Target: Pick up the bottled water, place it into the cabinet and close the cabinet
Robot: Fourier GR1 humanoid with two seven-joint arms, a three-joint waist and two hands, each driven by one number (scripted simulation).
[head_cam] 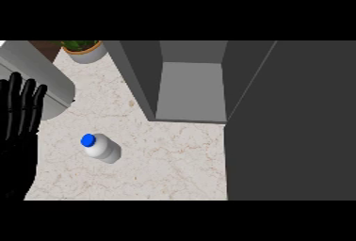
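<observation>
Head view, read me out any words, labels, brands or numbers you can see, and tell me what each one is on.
None can be read.
Water bottle: blue cap, plain white body, no label showing.
Open cabinet: bare grey panels.
Potted plant: unmarked pot.
Marble counter: veining only.

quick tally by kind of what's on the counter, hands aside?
Bottled water: 1
Potted plant: 1
Grey cylinder object, kind unclear: 1
Open cabinet: 1
Total: 4
Left hand rests open at the left edge; right hand not in view.
</observation>
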